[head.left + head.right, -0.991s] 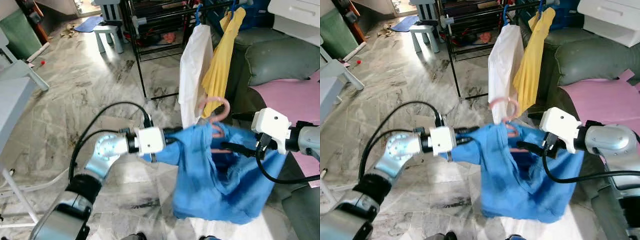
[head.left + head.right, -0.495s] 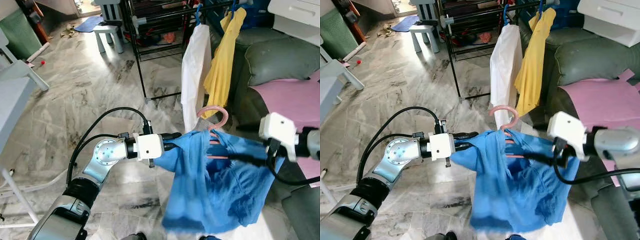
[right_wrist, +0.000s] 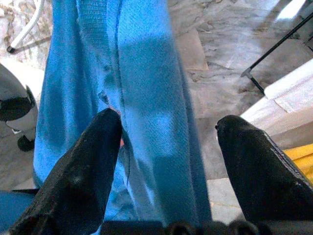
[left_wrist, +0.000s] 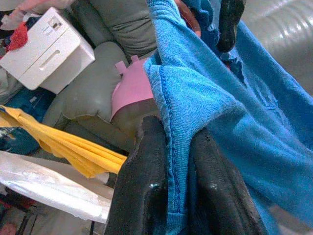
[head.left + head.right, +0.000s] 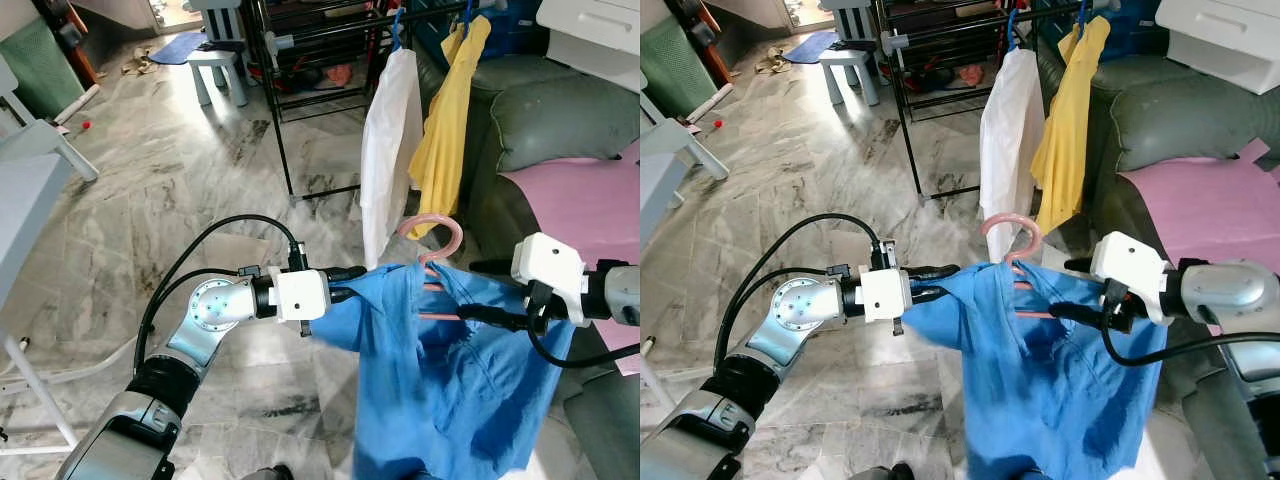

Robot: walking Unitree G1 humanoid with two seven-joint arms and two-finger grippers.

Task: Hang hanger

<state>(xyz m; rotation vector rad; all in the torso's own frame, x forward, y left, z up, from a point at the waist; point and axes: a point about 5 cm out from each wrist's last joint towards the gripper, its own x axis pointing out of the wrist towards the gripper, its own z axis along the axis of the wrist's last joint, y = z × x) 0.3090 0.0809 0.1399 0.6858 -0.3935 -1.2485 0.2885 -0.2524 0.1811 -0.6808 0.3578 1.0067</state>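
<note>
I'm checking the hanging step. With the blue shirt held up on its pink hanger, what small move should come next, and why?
Probably raise the pink hanger toward the black rack. Its hook sits well below the rail where the white shirt and yellow shirt hang. The left gripper pinches the blue shirt; the right gripper is open around its fabric.

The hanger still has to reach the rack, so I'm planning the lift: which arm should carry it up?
Probably the right. Its end effector sits by the pink hanger, on the side nearer the sofa. The left end effector is shut on the blue shirt, farther off.
</note>
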